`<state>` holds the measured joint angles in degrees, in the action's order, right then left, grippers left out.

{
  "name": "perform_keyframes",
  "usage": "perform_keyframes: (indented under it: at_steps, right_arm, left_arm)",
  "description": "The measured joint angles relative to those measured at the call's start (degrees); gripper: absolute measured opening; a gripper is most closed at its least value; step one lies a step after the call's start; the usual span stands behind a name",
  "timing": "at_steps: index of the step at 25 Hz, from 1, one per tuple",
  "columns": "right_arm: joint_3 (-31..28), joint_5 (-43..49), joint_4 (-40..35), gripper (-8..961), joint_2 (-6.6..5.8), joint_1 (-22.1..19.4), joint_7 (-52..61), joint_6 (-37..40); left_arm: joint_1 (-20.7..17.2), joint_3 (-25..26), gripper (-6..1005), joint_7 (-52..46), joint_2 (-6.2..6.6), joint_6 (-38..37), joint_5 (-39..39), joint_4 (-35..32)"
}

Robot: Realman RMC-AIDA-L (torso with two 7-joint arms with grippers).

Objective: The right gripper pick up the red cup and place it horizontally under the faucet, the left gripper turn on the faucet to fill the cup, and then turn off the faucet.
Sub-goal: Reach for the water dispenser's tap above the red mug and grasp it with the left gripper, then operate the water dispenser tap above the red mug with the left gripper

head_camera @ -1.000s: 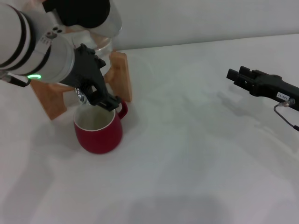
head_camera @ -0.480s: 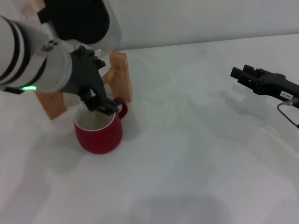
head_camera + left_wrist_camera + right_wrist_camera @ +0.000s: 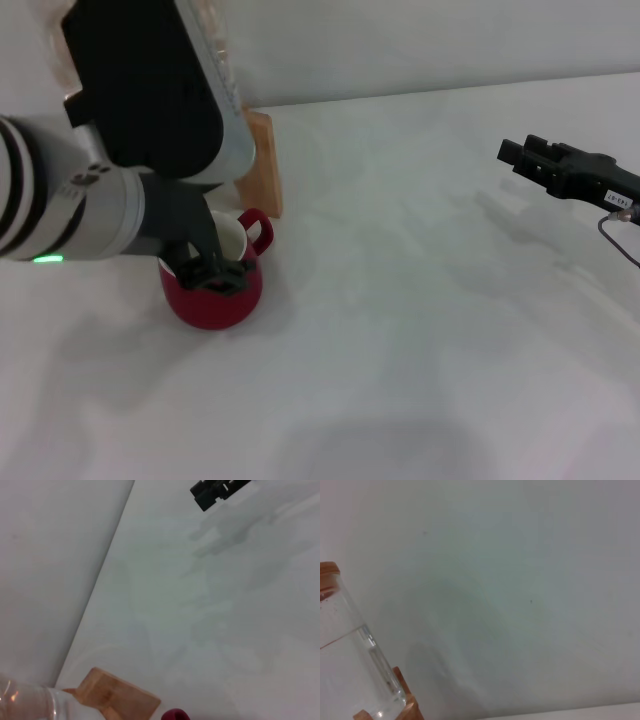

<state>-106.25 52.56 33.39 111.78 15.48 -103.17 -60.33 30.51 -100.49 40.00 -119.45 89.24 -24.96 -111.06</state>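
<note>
Two arms show from our head camera, and only the left one is at the work. The left gripper (image 3: 215,272), a black fingered claw on a thick white banded arm with a green light, hangs right over the rim of the red cup (image 3: 213,288); its fingertips overlap the near rim, and they stand wide apart, but we cannot tell whether they touch the ceramic. The cup, a rounded glossy dark-red mug with an off-white inside, stands upright on the white table (image 3: 420,330) at about nine o'clock in our view, its loop handle turned toward two o'clock. Just behind it, toward twelve o'clock, stands the wooden stand (image 3: 262,165), whose clear water jar (image 3: 350,655) shows in the right wrist view; the faucet is hidden behind our left arm. The right gripper (image 3: 522,160), a black two-fingered claw, hovers at three o'clock, well apart from the cup, its fingers part open and holding nothing. Between the cup and that claw the tabletop lies bare, as does the near side toward six o'clock; the wall closes the far edge.
</note>
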Motion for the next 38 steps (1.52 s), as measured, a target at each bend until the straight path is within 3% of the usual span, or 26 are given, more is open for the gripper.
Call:
perform_keyframes:
  at_steps: [13, 38]
  right_arm:
    - [0.00, 0.01, 0.00, 513, -0.08, -0.28, 0.34, -0.05]
    - [0.00, 0.27, 0.01, 513, -0.08, -0.36, 0.52, -0.14]
  left_arm:
    - [-3.39, -1.27, 876, -0.86, -0.04, -0.28, 3.47, -0.16]
    - [-2.97, -1.28, 876, -1.00, -0.09, -1.04, 5.47, 0.53]
